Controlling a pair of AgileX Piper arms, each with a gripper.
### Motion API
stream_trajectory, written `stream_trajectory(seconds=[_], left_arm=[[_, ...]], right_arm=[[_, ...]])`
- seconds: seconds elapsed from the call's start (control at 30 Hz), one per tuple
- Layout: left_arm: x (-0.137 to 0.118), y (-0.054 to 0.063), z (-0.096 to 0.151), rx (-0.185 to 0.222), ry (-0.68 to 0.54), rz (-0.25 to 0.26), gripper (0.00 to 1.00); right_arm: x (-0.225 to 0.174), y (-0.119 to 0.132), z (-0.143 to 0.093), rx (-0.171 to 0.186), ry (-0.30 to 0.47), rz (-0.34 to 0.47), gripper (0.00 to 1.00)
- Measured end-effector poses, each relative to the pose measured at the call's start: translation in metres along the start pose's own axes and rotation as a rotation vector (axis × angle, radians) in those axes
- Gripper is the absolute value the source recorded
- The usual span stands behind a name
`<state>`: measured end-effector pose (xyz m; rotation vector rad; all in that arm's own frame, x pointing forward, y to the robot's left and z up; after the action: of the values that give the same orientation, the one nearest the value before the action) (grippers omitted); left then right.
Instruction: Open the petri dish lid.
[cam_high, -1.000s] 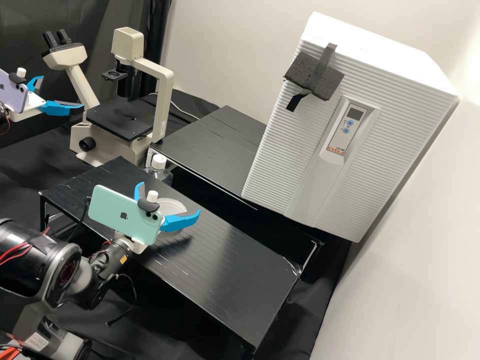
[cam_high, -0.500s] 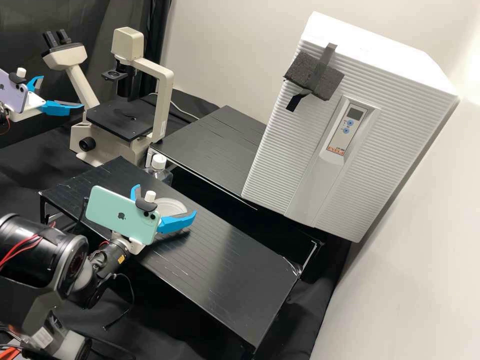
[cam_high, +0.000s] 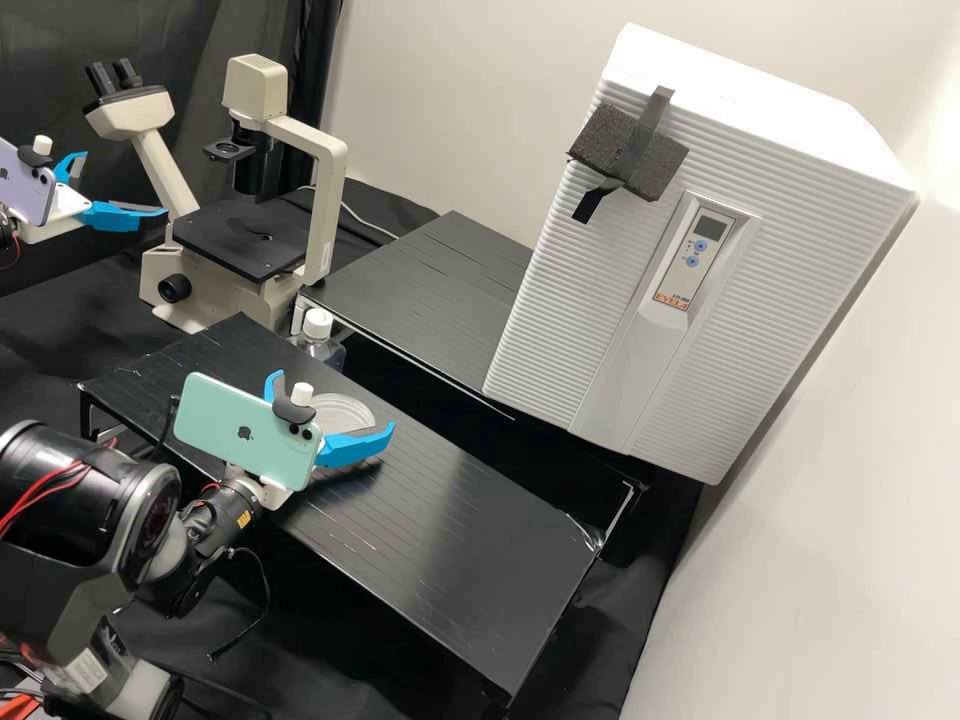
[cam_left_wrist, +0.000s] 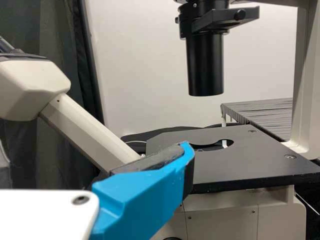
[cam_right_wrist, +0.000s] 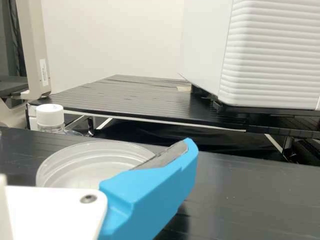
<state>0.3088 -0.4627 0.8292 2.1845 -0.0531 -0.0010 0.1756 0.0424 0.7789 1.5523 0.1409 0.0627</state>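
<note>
Since nothing about the left gripper (cam_high: 122, 184) has changed over the last second, I'd call it parked: fingers spread wide and empty, well apart from the clear round petri dish (cam_high: 350, 408). The cream-and-black metal microscope (cam_high: 245, 238) is on that same side of the dish. Next along is a clear bottle with a white screw cap (cam_right_wrist: 50, 115), just behind the dish.

The real news is the right gripper (cam_high: 333, 401). It slid back a touch, then crept forward a hair, while its forearm came up a bit in the high view. Its blue fingers (cam_high: 355, 446) are set wide, with the dish between them as the high view sees it. Can't tell if either one is touching. The dish itself hasn't budged on the black slatted bench (cam_high: 440, 520), and I'd guess the lid (cam_right_wrist: 75, 162) is on, though I can't make out the seam.

So imo this is lining up, nothing's been lifted. Next it probably needs to settle level with the lid's rim and squeeze gently. Too low and it'll likely grab the base too; off centre and it might just skate the dish along.

Far right of the dish, the big white ribbed cabinet (cam_high: 560, 300) isn't involved, afaict.
</note>
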Motion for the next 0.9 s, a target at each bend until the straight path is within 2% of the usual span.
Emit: stream_trajectory(seconds=[0.4,0.5,0.6,0.73,0.9], left_arm=[[0.0,0.0,0.0,0.0,0.0,0.0,1.0],[0.0,0.0,0.0,0.0,0.0,0.0,1.0],[0.0,0.0,0.0,0.0,0.0,0.0,1.0],[0.0,0.0,0.0,0.0,0.0,0.0,1.0],[0.0,0.0,0.0,0.0,0.0,0.0,1.0]], right_arm=[[-0.003,0.002,-0.008,-0.002,0.038,0.016,1.0],[-0.004,0.002,-0.01,0.01,0.036,0.025,1.0],[-0.004,0.002,-0.009,0.002,0.025,0.032,1.0],[-0.005,0.001,-0.01,0.012,0.014,0.036,1.0],[-0.006,-0.002,-0.012,-0.007,0.012,0.026,1.0]])
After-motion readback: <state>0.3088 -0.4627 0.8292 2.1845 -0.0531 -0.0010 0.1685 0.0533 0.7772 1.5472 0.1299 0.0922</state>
